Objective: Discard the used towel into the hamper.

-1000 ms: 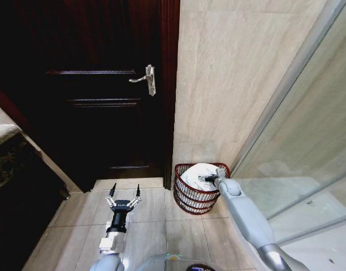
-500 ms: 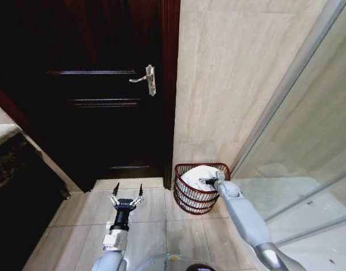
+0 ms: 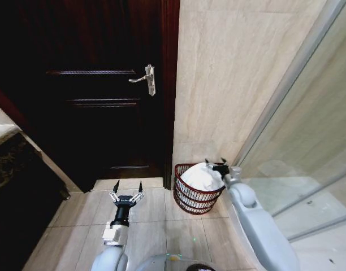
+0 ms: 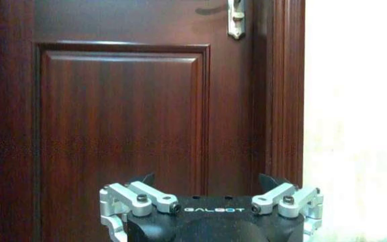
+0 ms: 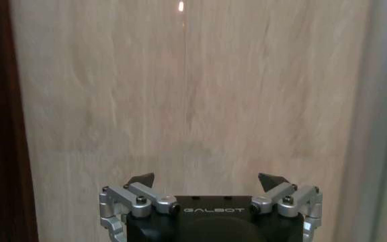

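Lifted up and back from inside the hamper [image 3: 198, 189], the right gripper [image 3: 215, 162] now hangs spread and empty above its rim, the white towel [image 3: 200, 178] heaped inside, while the left gripper [image 3: 127, 186] idles spread above the floor tiles [image 3: 150, 226].

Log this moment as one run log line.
white towel: inside red-brown wire hamper | right end effector: open, above hamper rim, empty | left end effector: open, idle over floor tiles by dark wooden door
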You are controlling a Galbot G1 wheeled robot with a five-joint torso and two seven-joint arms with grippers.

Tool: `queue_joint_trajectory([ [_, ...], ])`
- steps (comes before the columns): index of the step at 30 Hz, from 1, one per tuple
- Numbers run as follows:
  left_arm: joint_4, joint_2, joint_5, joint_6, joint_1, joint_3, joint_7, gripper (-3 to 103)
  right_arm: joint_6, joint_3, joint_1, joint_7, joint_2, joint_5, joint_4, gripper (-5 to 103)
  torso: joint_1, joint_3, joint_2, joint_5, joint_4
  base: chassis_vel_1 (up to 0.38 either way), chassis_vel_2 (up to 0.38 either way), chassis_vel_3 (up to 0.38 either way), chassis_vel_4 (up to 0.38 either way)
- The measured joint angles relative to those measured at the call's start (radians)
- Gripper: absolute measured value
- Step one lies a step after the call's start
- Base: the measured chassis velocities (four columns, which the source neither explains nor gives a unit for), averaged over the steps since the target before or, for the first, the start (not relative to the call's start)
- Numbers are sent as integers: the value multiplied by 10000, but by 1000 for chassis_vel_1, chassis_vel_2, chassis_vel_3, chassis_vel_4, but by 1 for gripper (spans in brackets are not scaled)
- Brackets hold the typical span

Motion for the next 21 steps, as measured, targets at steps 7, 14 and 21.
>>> queue_joint_trajectory([
  [7,133,209,-613,263,-419,37,252,100,1780,517,-2379,414,772,-1880,1367,100,-2,-1,0,-2,-1,0,0,0,0],
  [14,430,370,-1200,590,-884,-157,627,100,3229,1226,-3987,397,2160,-3197,1898,100,-2,0,0,0,0,0,0,0,0],
  [21,593,526,-1436,518,-1049,-526,788,100,3720,1432,-4829,204,3081,-3640,2411,100,15,15,40,-1,-3,0,0,0,0],
])
